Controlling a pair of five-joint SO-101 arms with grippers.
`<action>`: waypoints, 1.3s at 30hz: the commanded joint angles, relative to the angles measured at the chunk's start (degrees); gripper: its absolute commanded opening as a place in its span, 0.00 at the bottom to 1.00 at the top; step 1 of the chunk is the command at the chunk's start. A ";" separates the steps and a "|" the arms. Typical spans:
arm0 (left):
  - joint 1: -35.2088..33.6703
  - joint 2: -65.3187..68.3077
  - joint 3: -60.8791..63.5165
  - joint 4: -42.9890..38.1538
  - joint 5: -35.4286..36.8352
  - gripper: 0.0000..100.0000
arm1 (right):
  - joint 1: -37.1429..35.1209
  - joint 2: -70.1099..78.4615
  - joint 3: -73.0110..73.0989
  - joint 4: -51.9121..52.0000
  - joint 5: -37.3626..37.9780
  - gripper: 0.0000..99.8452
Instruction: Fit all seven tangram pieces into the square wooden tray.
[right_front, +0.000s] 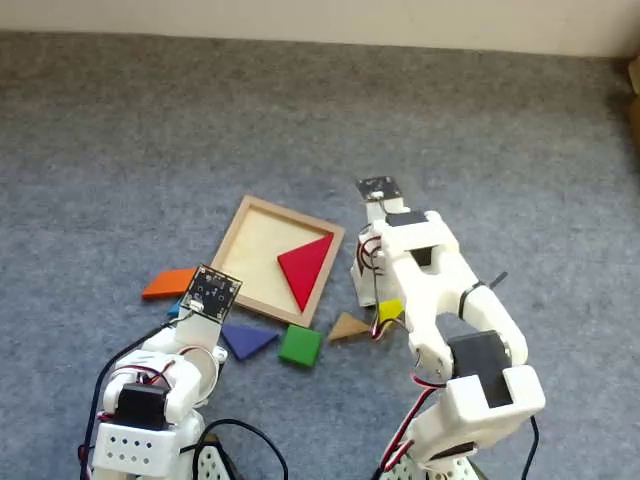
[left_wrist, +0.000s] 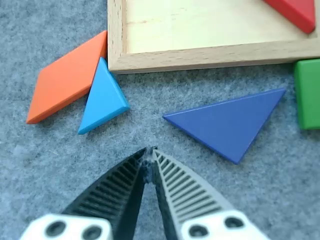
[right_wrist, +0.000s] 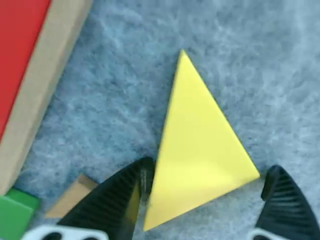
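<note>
High view, I note: right arm (right_front: 430, 270) covers most of the yellow triangle (right_front: 390, 310); left arm (right_front: 185, 350) covers most of the light blue triangle (right_front: 174, 310). Ahead of the left gripper (left_wrist: 150, 152), the frame edge cuts off the green square (left_wrist: 307, 95).

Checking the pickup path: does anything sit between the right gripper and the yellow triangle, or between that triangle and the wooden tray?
Nothing visible. The right gripper is open astride the yellow triangle, and bare carpet separates that triangle from the wooden tray; the tan triangle lies aside.
</note>
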 joint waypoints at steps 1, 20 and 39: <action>-0.31 -2.86 1.10 0.09 0.26 0.01 | 0.66 0.40 -1.45 -1.54 -0.53 0.34; -0.31 -2.86 1.10 0.09 0.26 0.01 | 0.84 -0.31 -1.80 -1.10 11.69 0.18; -0.31 -2.86 1.10 0.09 0.26 0.01 | -1.10 -17.63 3.21 -1.27 11.96 0.21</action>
